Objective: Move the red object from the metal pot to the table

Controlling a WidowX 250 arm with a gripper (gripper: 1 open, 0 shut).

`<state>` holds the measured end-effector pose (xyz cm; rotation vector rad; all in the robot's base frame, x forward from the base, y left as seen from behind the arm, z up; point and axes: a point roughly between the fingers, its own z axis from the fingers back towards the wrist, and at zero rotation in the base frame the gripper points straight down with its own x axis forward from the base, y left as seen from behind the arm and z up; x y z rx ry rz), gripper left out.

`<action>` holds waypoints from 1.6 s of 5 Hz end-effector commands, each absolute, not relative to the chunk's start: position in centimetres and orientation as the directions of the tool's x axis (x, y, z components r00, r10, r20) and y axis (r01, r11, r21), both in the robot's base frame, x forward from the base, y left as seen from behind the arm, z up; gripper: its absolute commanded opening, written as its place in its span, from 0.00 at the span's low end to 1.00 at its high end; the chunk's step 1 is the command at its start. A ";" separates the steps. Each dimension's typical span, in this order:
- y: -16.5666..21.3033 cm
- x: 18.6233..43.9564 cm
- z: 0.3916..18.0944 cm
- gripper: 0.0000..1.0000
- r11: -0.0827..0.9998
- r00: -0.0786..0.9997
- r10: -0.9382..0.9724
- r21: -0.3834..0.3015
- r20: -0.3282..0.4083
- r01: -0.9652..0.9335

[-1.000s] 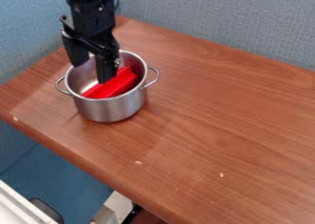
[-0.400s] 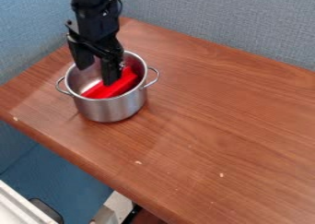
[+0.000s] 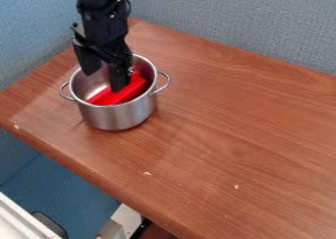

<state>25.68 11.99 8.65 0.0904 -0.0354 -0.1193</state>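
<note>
Black jaws (image 3: 102,78) stand spread over your red block (image 3: 121,90) inside the steel pot (image 3: 114,113); you see no readable writing.

Your fingers (image 3: 121,78) are matt black and look like plastic. Just below and around them, the pot (image 3: 118,113) is shiny, smooth metal, with glossy metal handles. Beside your fingers, down in the pot, the block (image 3: 125,93) is smooth, plain red. Under the pot and out past your fingers, the table (image 3: 223,135) is reddish-brown wood, smooth, with visible grain and a soft sheen.
</note>
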 end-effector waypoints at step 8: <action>11.6 26.1 8.2 1.00 0.986 0.990 -0.132 0.110 0.055 0.126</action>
